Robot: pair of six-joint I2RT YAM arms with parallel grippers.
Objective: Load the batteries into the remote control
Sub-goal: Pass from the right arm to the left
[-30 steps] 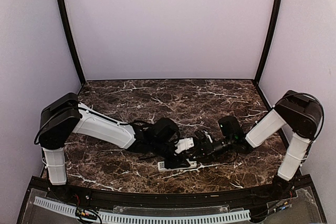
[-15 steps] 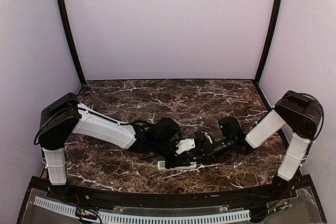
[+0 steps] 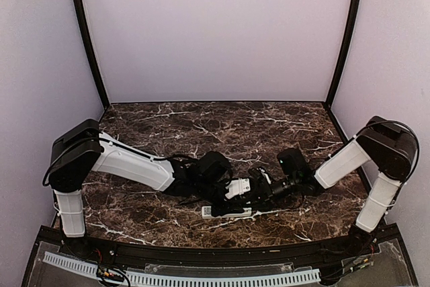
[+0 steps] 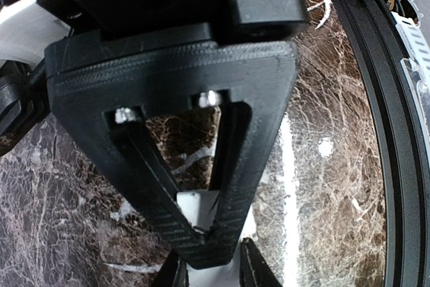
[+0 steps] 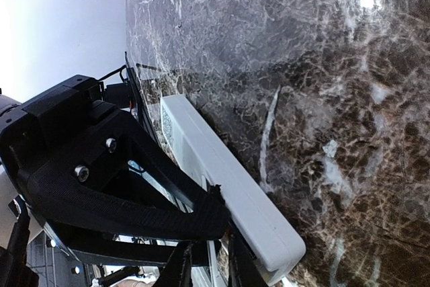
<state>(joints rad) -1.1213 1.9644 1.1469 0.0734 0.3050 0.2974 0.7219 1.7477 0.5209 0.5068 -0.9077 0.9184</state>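
Nearest, close to the near edge of the bench (image 3: 134, 223) and about midway between its left and right edges: the remote control (image 3: 209, 212). Lies flat on the dark marble, long side parallel to that edge. Slim, white and plain-sided in the right wrist view, with rounded corners and a small dark-printed label (image 5: 165, 123) toward one end; print too small to read. From overhead, shows only as a short white strip, its middle covered by the two black wrists meeting above it. Just past it, the left gripper (image 4: 213, 272): only the tips of its fingers (image 4: 252, 268) in frame, cut off by the bottom edge, a narrow gap apart with white plastic showing between. Cannot tell whether clamped on that plastic. Part of that view blocked by a large black triangular finger of the other arm. Much the same with the right gripper (image 5: 208, 267): two thin fingertips (image 5: 180, 267) at the picture's bottom edge, slightly parted, right beside the remote's long side; hold or no hold cannot be told. Hard to say, too, whether the tip of the left arm's triangular finger touches the remote's edge there or sits just off it. Farther back, marble running to the far edge, pale walls (image 3: 215, 31) behind.
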